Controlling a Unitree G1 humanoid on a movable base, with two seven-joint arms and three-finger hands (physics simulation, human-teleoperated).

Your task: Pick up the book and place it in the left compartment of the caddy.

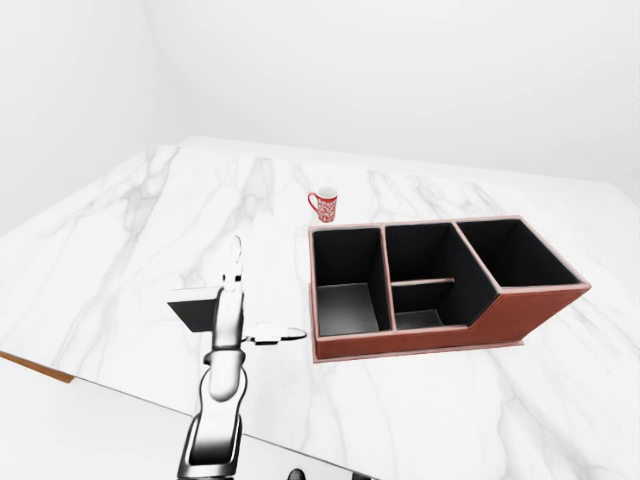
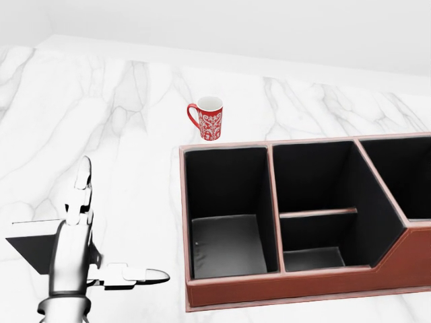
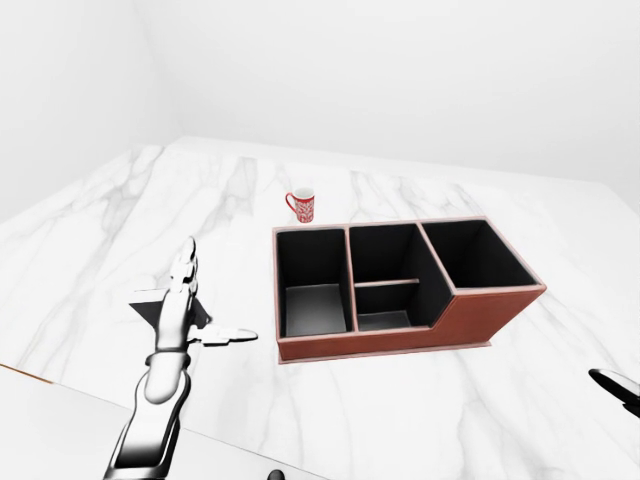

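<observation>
The book (image 2: 32,247) is a thin dark slab standing upright on the marble counter at the lower left of the head view. My left hand (image 2: 111,235) stands edge-on over its right part and hides that end. The fingers (image 2: 82,185) point up the picture and the thumb (image 2: 141,274) sticks out to the right, so the hand is open and grips nothing. The red-brown caddy (image 2: 283,291) with black insides lies to the right. Its left compartment (image 2: 225,215) holds nothing. A dark tip of my right hand (image 3: 618,386) shows at the right edge of the right-eye view.
A red and white patterned mug (image 2: 209,119) stands just above the caddy's left compartment. The middle compartment (image 2: 316,222) has a cross divider, and the right one (image 1: 515,255) is larger. The counter's near edge (image 1: 40,368) runs diagonally across the lower left.
</observation>
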